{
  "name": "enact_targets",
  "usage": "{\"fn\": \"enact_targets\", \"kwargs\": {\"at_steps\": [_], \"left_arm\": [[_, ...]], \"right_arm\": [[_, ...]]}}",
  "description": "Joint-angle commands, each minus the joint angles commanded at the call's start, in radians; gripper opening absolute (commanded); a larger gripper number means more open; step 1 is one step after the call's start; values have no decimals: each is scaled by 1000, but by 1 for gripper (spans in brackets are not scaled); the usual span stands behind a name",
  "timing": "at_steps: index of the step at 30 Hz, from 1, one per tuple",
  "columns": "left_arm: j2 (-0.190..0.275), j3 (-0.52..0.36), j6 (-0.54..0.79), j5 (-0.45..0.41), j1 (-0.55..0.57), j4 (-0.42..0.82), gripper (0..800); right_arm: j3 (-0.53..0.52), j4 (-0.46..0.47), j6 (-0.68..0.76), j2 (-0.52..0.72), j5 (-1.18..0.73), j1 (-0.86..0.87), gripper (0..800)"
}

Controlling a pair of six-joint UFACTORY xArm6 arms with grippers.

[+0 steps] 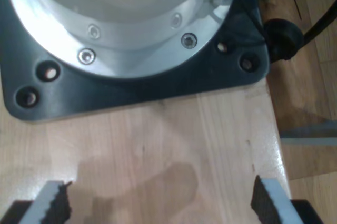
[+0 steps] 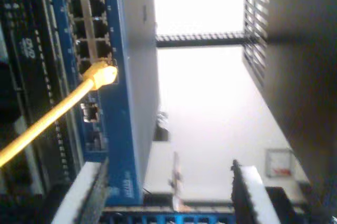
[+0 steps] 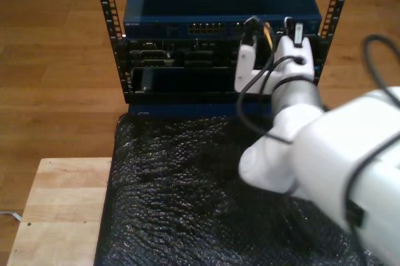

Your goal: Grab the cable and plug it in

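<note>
The cable (image 2: 58, 105) sits plugged into the switch (image 2: 129, 77). My second gripper (image 2: 163, 192) hangs spread beside the switch, gripping nothing. Backing out carelessly could snag the cable and unseat it.

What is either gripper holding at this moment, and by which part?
Nothing. My first gripper is open over bare wood; my second gripper is open, and the cable sits plugged into the blue switch.

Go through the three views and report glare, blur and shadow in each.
First wrist view: soft focus, glare on the metal flange, a faint shadow on the wooden board. Second wrist view: background blown out white, the blue switch and yellow cable slightly blurred. Exterior view: evenly lit, the near white arm out of focus.
</note>
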State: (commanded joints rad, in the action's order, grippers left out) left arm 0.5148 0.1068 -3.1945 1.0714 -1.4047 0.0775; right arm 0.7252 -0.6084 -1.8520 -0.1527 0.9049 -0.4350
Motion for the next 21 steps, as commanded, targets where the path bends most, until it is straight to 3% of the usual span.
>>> {"fn": "enact_targets", "kwargs": {"at_steps": [2, 8, 21], "left_arm": [[0, 0, 0, 0, 0, 0, 800], [0, 0, 0, 0, 0, 0, 800], [0, 0, 0, 0, 0, 0, 800]], "right_arm": [[-11, 18, 0, 52, -92, 37, 661], [-18, 63, -2, 167, -284, 127, 680], [-91, 400, -2, 405, -786, 454, 711]]}}
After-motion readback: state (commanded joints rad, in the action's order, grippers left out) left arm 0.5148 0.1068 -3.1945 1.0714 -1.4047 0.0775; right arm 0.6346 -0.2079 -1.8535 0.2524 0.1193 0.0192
